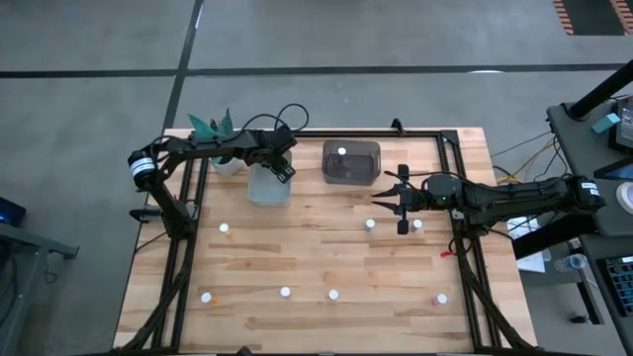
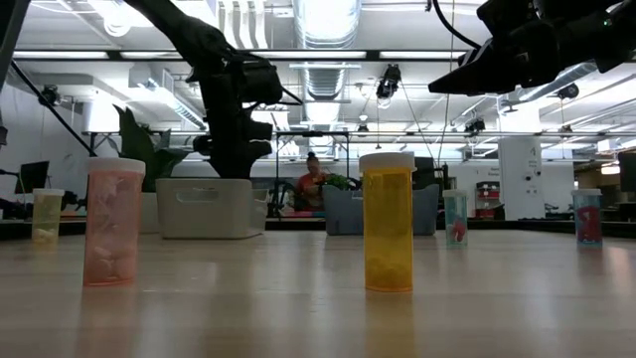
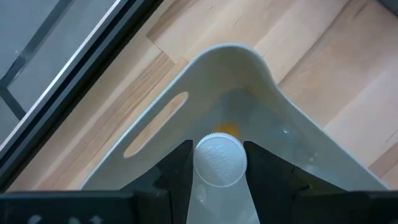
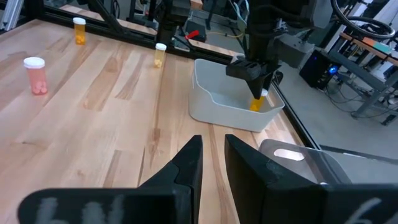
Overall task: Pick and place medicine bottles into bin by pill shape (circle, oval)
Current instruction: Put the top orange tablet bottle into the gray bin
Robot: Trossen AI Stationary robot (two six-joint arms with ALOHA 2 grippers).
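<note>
My left gripper (image 1: 282, 166) hangs over the white bin (image 1: 267, 186) at the table's far left. It is shut on a medicine bottle with a white cap (image 3: 221, 163) and an orange body (image 4: 257, 103). My right gripper (image 1: 381, 204) is near the dark bin (image 1: 351, 166), its fingers close together and holding nothing (image 4: 212, 155). One white cap (image 1: 341, 151) shows inside the dark bin. Several more bottles stand upright on their bases on the table, among them two (image 1: 370, 223) (image 1: 416, 224) next to my right gripper. My left gripper pinches the bottle's white cap (image 3: 200, 163) between its two fingers, one on each side. The fingers come from above and point down. The bottle hangs upright, cap up, with its orange body (image 3: 225, 132) below the fingers, over the inside of the white bin.
A row of bottles stands along the near side (image 1: 206, 296) (image 1: 285, 292) (image 1: 333, 294) (image 1: 440, 298), and one stands at the left (image 1: 225, 228). A green plant (image 1: 213, 127) stands to the left of the white bin. A black frame (image 1: 455, 198) runs along the table's edges. A person shows far behind in the low view (image 2: 313, 179).
</note>
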